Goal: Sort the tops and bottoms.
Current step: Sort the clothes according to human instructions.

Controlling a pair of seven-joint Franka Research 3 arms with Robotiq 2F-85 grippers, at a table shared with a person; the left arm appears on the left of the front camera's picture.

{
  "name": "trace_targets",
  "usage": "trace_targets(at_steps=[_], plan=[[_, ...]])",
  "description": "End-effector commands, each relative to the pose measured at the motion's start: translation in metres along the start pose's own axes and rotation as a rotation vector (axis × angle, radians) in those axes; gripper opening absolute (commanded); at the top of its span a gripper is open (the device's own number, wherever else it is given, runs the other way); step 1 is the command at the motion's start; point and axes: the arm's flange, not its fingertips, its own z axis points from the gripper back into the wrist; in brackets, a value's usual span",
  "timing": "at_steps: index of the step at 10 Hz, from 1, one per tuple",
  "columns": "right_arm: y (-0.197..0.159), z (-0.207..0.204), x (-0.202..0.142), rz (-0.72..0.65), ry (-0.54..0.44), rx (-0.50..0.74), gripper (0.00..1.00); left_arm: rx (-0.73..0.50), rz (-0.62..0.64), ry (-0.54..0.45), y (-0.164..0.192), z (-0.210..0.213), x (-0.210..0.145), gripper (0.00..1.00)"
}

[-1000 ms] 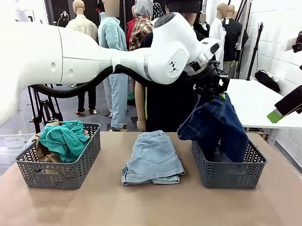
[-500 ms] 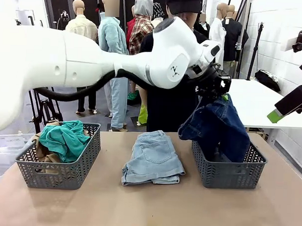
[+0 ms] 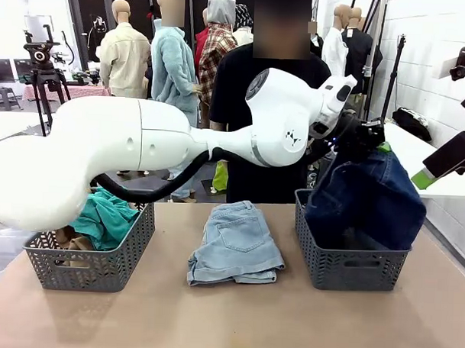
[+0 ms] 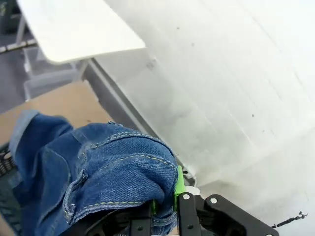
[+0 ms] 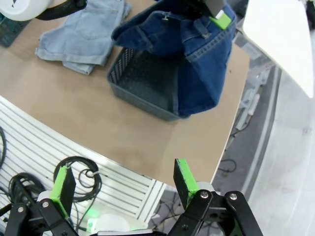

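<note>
Front view: left arm (image 3: 142, 148) is reaching across toward the bench's (image 3: 235, 319) right edge. Left gripper (image 3: 365, 140) is pinching the dark blue shorts (image 3: 369, 198), which are hanging lengthwise downward into the right basket (image 3: 351, 273). Right gripper (image 5: 120, 179) is standing spread.

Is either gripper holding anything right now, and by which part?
The left gripper is shut on the dark blue denim shorts, pinching a bunched, stitched fold at their top. The right gripper is open and holds nothing.

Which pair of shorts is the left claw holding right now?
The dark blue pair, pinched in the left claw and hanging into the right-hand basket. The light blue pair lies folded on the table, untouched.
</note>
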Motion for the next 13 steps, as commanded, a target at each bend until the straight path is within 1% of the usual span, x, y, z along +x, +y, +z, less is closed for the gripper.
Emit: trace_targets(at_steps=[1, 3, 4, 5, 6, 7, 8, 9, 10, 11, 12, 13], plan=[[-0.001, -0.001, 0.003, 0.005, -0.002, 0.006, 1.00, -0.080, -0.066, -0.025, -0.013, -0.008, 0.029, 0.00], [-0.001, -0.001, 0.003, 0.005, -0.002, 0.006, 1.00, -0.088, -0.116, -0.048, -0.016, -0.011, 0.036, 0.00], [-0.001, -0.001, 0.003, 0.005, -0.002, 0.006, 1.00, -0.058, -0.083, -0.050, -0.003, -0.007, 0.029, 0.00], [-0.001, -0.001, 0.003, 0.005, -0.002, 0.006, 1.00, 0.005, -0.062, -0.076, 0.020, -0.002, 0.014, 0.00], [-0.001, -0.001, 0.003, 0.005, -0.002, 0.006, 1.00, 0.096, -0.058, -0.063, 0.043, 0.001, -0.003, 0.00], [-0.001, -0.001, 0.003, 0.005, -0.002, 0.006, 1.00, 0.141, -0.016, -0.046, 0.060, 0.007, -0.018, 0.00], [-0.001, -0.001, 0.003, 0.005, -0.002, 0.006, 1.00, 0.209, -0.032, -0.048, 0.070, 0.016, -0.022, 0.00], [-0.001, -0.001, 0.003, 0.005, -0.002, 0.006, 1.00, 0.269, -0.053, -0.044, 0.070, 0.023, -0.021, 0.00], [-0.001, -0.001, 0.003, 0.005, -0.002, 0.006, 1.00, 0.293, -0.041, 0.018, 0.073, 0.023, -0.021, 0.00], [-0.001, -0.001, 0.003, 0.005, -0.002, 0.006, 1.00, 0.305, 0.009, 0.152, 0.074, 0.017, -0.026, 0.00], [-0.001, -0.001, 0.003, 0.005, -0.002, 0.006, 1.00, 0.313, 0.070, 0.309, 0.072, 0.008, -0.034, 0.00], [-0.001, -0.001, 0.003, 0.005, -0.002, 0.006, 1.00, 0.338, 0.119, 0.437, 0.070, 0.002, -0.039, 0.00]])
